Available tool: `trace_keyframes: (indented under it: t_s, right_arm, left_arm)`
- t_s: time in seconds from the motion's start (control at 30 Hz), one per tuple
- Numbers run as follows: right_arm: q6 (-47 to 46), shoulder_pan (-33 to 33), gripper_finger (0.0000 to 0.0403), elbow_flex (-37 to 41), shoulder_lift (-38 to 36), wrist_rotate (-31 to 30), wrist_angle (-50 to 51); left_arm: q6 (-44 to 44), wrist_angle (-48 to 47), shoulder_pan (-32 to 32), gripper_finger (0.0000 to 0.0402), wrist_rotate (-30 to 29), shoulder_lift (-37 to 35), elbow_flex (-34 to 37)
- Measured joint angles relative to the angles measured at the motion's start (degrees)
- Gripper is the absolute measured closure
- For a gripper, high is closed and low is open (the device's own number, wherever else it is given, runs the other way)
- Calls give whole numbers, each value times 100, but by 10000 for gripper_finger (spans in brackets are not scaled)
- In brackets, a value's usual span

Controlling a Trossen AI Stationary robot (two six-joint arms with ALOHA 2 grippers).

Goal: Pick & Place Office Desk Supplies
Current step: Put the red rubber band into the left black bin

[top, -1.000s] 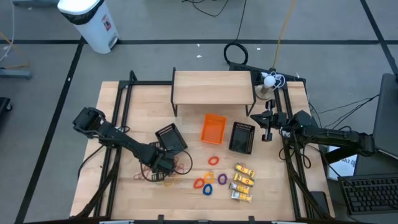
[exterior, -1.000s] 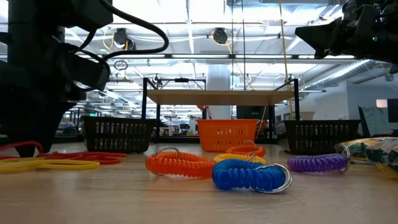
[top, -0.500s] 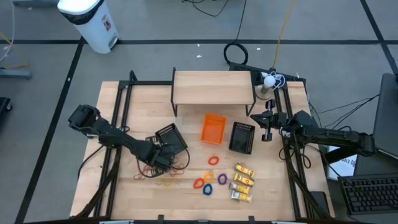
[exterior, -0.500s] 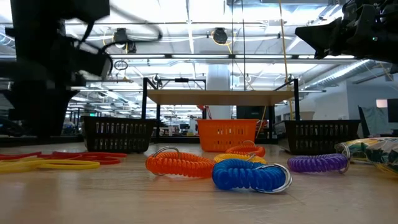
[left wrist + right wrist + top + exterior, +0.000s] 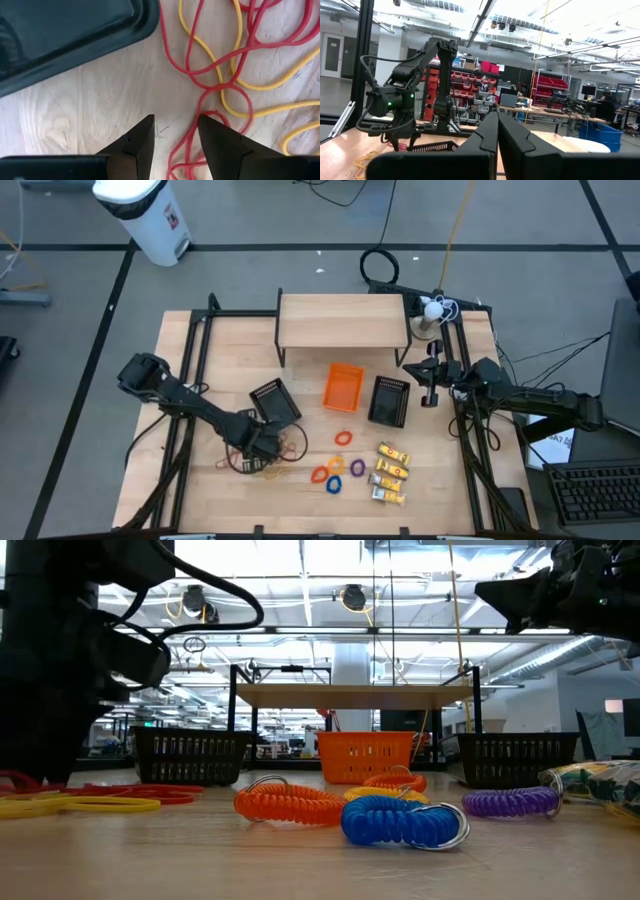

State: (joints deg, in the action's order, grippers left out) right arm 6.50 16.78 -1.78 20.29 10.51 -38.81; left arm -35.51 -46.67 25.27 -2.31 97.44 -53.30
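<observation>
Tangling is the main hazard, judged from how the left tool [image 5: 176, 131] sits: its two dark fingers stand parted and low over the tabletop [image 5: 90, 105], with nothing between them yet. A red rubber band [image 5: 200, 95] runs just beside one fingertip and loops through a yellow rubber band [image 5: 235, 80], the strands crossing one another several times. If the fingers close here, they may catch only one strand and drag the whole knot along, or pinch nothing but bare wood, since the gap between them shows mostly tabletop. A lifted band could also snag its neighbours and scatter them. Close by lies the corner of a black mesh bin [image 5: 65, 35]; a sideways slip could knock the fingers against its rim.

Seen from above, the left tool [image 5: 262, 442] hovers over the rubber band pile [image 5: 285, 448], just in front of that black mesh bin [image 5: 273, 402]. Farther toward the middle lie the coiled rings [image 5: 335, 472] and, beyond them, the yellow-and-white packets [image 5: 389, 473], all still loose on the tabletop and well apart from the left arm's reach at this moment. The orange plastic bin [image 5: 343, 386] and the second black mesh bin [image 5: 389, 400] stand behind them.

At the far right edge the right tool [image 5: 432, 387] waits with its fingers pressed together, empty, and seems to pose no risk while it stays parked there.
</observation>
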Motion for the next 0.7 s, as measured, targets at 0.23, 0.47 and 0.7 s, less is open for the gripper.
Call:
trace_keyframes:
  t_s: [0.23,0.47,0.7]
  right_arm:
    - [2,0,403,0,2,1,0]
    - [11,0,403,0,2,3,0]
    - [18,0,403,0,4,3,0]
  left_arm:
    - [202,100,-137,250,208,-6,11]
    - [218,122,-152,250,396,-4,15]
    - [176,-419,-61,250,817,21,-229]
